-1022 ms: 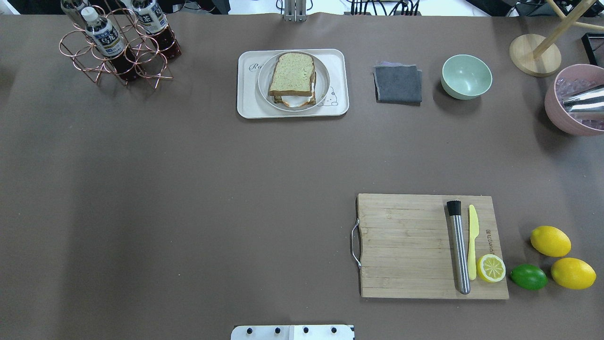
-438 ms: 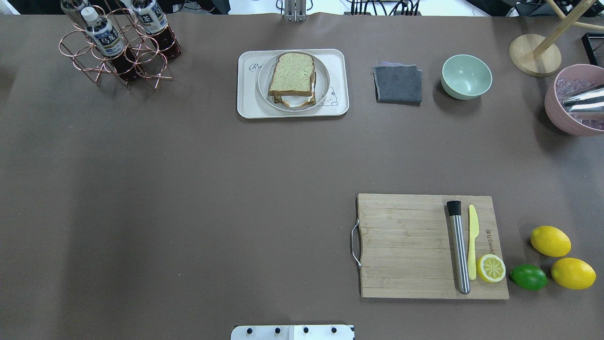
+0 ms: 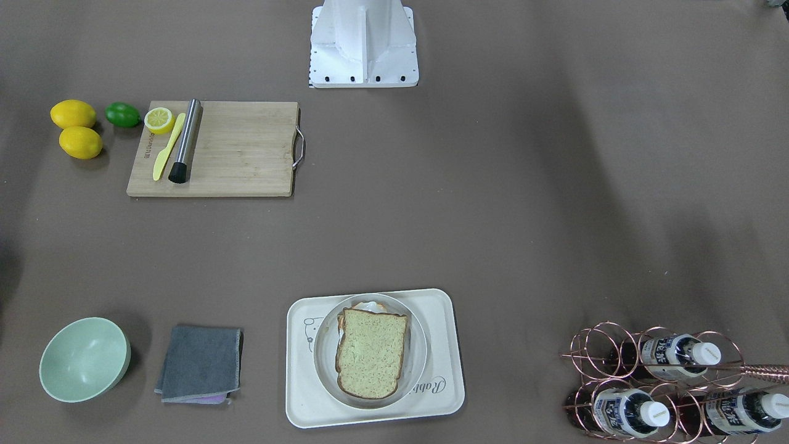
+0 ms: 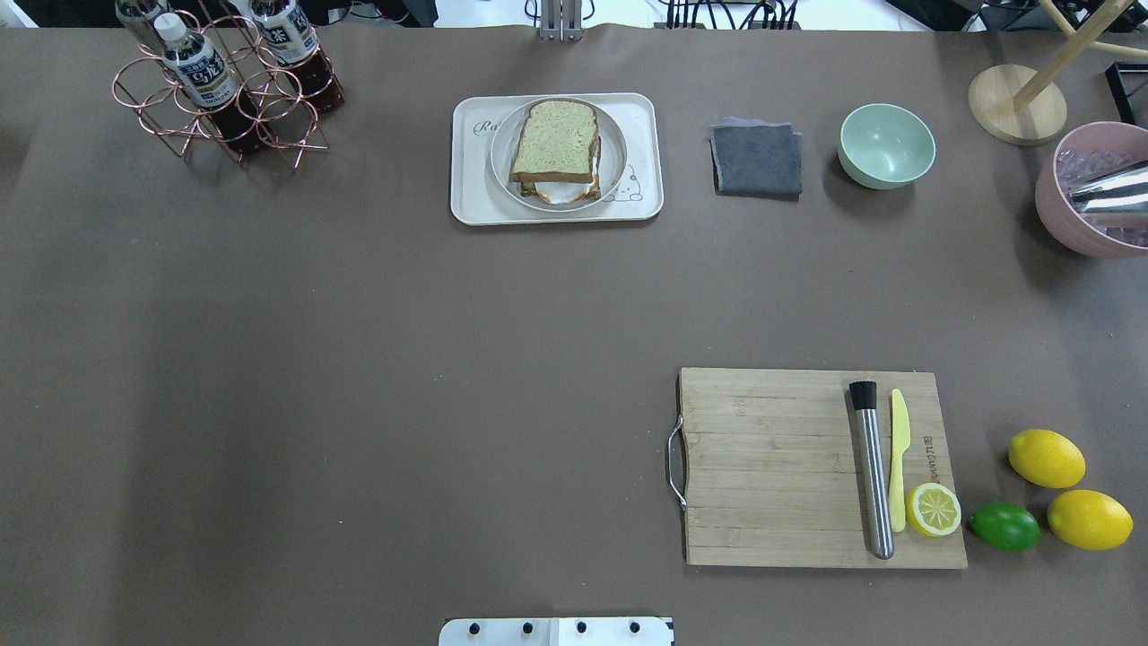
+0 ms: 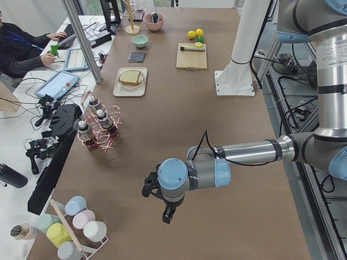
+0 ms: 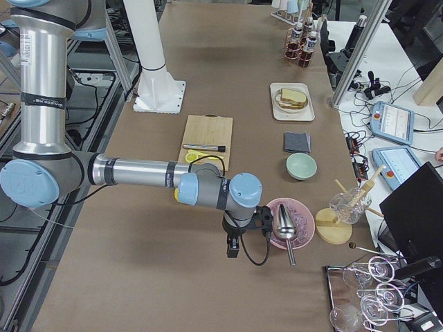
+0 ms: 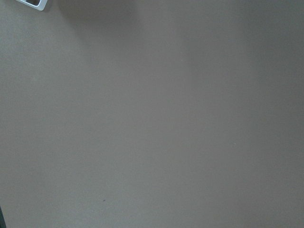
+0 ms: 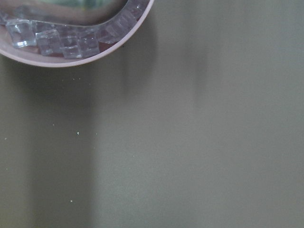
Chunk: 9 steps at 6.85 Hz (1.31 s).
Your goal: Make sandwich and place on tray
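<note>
The sandwich (image 4: 556, 148) is put together and sits on a round white plate (image 4: 616, 152), and that plate is on the cream tray (image 4: 642, 196) at the far side of the bench (image 4: 359, 359), about the middle. The top slice is a bit skewed, and some white and orange egg pokes out along its near edge.

Just right of the tray there's a folded grey cloth (image 4: 758, 160), then a pale green bowl (image 4: 886, 145). Far left is a copper wire rack (image 4: 143, 94) with bottles in it. Near right is a wooden cutting board (image 4: 771, 467) with a steel rod (image 4: 872, 471), a yellow knife (image 4: 898, 458) and a half lemon (image 4: 933, 509) on it. A lime (image 4: 1004, 526) and two whole lemons (image 4: 1046, 458) lie just past its right edge.

Both arms are well away from the tray. The left claw (image 5: 168, 214) hangs over bare bench out at the left end, and its wrist camera sees nothing but brown surface. The right claw (image 6: 233, 247) is out at the right end, just beside a pink bowl (image 6: 291, 220) with ice cubes and a metal scoop in it. Each one only shows from the side views, so I can't tell whether the fingers are apart or together on either.
</note>
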Each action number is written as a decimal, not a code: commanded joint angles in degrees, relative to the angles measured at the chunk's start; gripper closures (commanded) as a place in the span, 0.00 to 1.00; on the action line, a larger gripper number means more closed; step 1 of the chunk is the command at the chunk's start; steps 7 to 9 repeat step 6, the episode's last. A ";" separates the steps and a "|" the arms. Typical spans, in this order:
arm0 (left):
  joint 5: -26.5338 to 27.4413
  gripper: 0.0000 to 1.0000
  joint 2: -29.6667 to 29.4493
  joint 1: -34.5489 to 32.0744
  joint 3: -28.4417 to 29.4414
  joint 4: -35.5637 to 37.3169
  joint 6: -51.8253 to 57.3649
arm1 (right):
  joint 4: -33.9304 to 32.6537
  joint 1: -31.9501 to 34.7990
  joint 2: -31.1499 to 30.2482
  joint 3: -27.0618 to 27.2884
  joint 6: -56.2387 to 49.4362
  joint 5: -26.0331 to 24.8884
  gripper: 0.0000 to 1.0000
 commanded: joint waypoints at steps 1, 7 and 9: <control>-1.99 0.02 0.00 0.05 0.07 -0.07 0.00 | 0.02 0.00 -0.26 -0.08 0.00 0.00 0.00; -1.92 0.02 -0.52 0.14 0.07 0.54 -0.09 | 0.02 0.00 -0.79 -0.08 -0.09 0.09 0.00; -1.92 0.02 -0.52 0.14 0.07 0.54 -0.09 | 0.02 0.00 -0.79 -0.08 -0.09 0.09 0.00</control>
